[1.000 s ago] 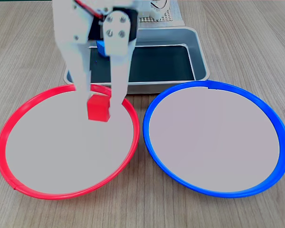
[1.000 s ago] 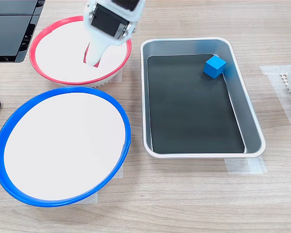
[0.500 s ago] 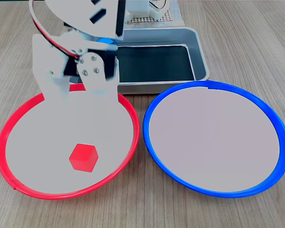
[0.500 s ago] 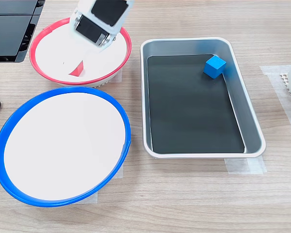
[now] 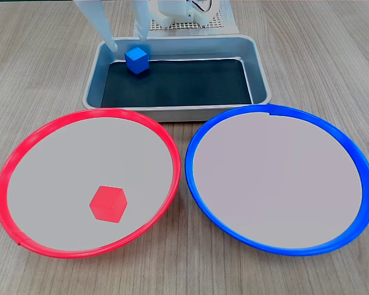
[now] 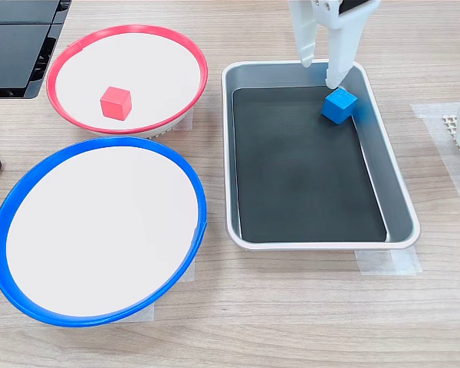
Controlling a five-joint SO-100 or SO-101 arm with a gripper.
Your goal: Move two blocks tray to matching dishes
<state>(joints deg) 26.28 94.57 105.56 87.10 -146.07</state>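
The red block point(image 5: 108, 203) point(image 6: 116, 103) lies loose on the pale floor of the red-rimmed dish point(image 5: 61, 166) point(image 6: 157, 65). In a far corner of the silver tray point(image 5: 262, 74) point(image 6: 399, 201) sits the blue block point(image 5: 136, 60) point(image 6: 339, 105) on the black floor. My gripper point(image 5: 126, 44) point(image 6: 320, 73) hangs open just above the tray's rim, beside the blue block, with nothing between its white fingers. One fingertip point(image 6: 333, 81) is close to the block's top edge. The blue-rimmed dish point(image 5: 277, 178) point(image 6: 100, 230) holds nothing.
Both dishes sit side by side in front of the tray on a wooden table. A black device point(image 6: 15, 46) lies beside the red dish. The arm's white base on a mesh pad point(image 5: 200, 21) stands behind the tray.
The gripper let the red block go into the red-rimmed dish, then rose and swung over to the tray, where it now hangs open by the blue block.
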